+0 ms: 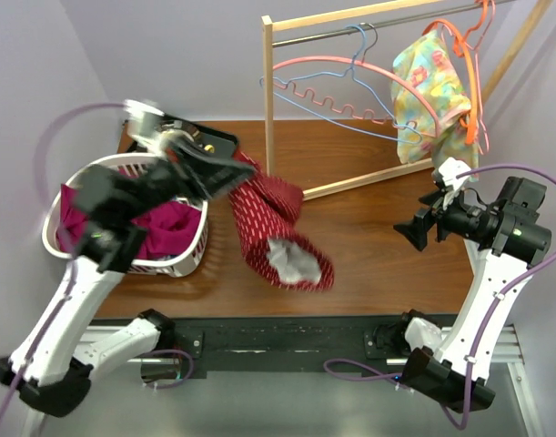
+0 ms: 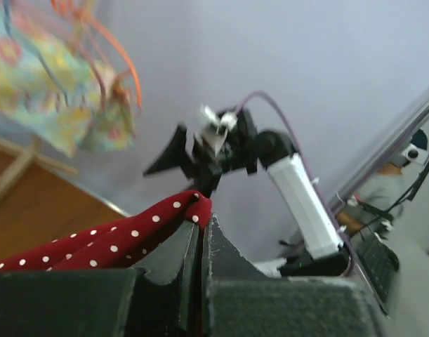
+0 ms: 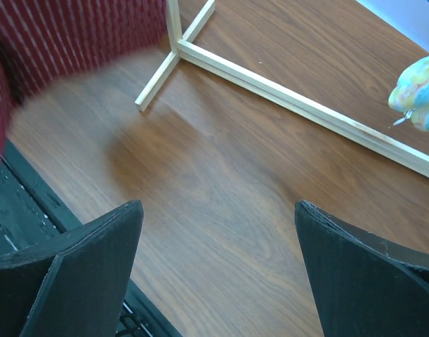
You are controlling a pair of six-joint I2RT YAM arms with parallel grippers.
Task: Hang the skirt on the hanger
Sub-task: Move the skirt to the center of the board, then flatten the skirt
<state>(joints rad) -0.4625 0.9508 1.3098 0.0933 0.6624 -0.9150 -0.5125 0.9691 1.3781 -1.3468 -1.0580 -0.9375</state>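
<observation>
A dark red skirt (image 1: 268,214) with small white dots hangs in the air over the table's middle, its lower end near the front edge. My left gripper (image 1: 234,173) is shut on its top edge; the left wrist view shows the red cloth (image 2: 116,239) pinched between the closed jaws of that gripper (image 2: 200,210). A pink hanger (image 1: 350,68) and a blue hanger (image 1: 337,102) hang bare on the wooden rack (image 1: 267,100). My right gripper (image 1: 412,232) stands open and holds nothing, right of the skirt and over bare wood (image 3: 218,205).
A white basket (image 1: 50,232) with magenta clothes stands at the left. An orange hanger (image 1: 473,82) carries a floral garment (image 1: 428,82) at the rack's right end. The rack's base rail (image 3: 270,84) crosses the table behind my right gripper.
</observation>
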